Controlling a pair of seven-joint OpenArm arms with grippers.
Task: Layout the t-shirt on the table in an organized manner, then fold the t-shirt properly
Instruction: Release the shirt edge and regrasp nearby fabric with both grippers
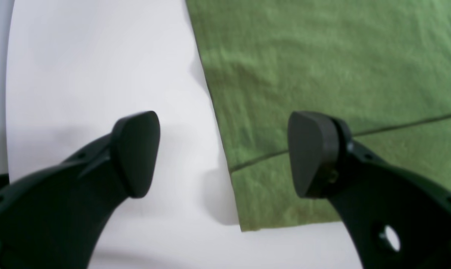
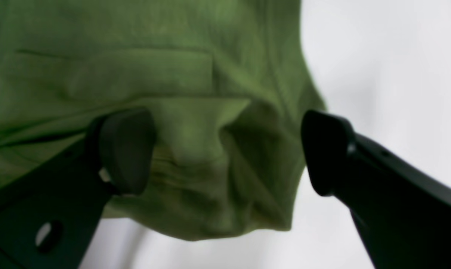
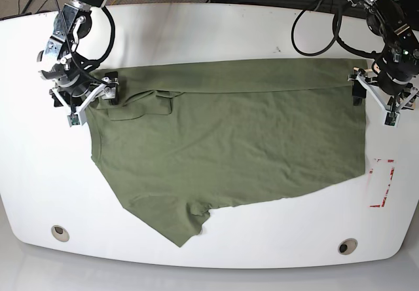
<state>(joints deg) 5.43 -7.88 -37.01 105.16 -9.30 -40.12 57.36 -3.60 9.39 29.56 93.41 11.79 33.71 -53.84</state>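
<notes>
Item one: the t-shirt, olive green. We find it spread across the middle of the white surface, its top edge folded straight, a sleeve trailing toward the near edge.

Item two: the left pincer. We record its jaws wide apart at the shirt's hem corner, one pad over bare surface and one over cloth, with nothing clamped between them.

Item three: the right pincer. We record its jaws likewise spread, straddling a bunched, wrinkled corner of the shirt without clamping it.

Item four: a red tape mark beside the hem, and two grommet holes near the front edge.
</notes>
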